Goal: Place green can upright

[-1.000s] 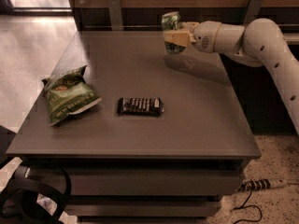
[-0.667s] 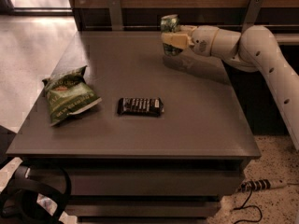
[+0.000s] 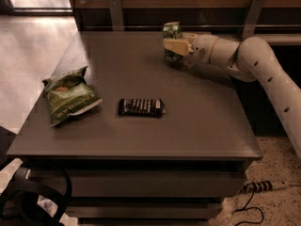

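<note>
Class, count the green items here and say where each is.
2: the green can held in the gripper at the table's far side; the chip bag lies front left.

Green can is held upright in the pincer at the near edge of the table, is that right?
Not quite. The camera view shows the green can held upright in the pincer, but at the far side of the table, well behind the candy bar, not at the near edge.
</note>
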You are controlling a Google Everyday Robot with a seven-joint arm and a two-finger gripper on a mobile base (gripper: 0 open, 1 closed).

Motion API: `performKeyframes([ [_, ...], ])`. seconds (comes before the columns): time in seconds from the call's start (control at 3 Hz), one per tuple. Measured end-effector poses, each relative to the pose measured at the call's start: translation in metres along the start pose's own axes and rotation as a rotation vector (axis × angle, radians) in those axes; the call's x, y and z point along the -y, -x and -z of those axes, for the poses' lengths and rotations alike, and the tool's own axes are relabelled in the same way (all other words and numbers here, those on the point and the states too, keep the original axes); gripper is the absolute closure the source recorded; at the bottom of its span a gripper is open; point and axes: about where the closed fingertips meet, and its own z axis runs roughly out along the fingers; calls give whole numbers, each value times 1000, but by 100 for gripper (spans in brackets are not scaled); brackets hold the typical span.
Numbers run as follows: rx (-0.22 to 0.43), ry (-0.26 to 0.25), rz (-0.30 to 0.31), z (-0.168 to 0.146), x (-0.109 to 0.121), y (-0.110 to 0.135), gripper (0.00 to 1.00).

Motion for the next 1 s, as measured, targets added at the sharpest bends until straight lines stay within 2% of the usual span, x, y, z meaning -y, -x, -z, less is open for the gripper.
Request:
performKeyframes([
  [0.67, 6, -57, -47, 4, 11, -18, 100],
  [1.0, 4, -65, -51, 4, 12, -19, 100],
])
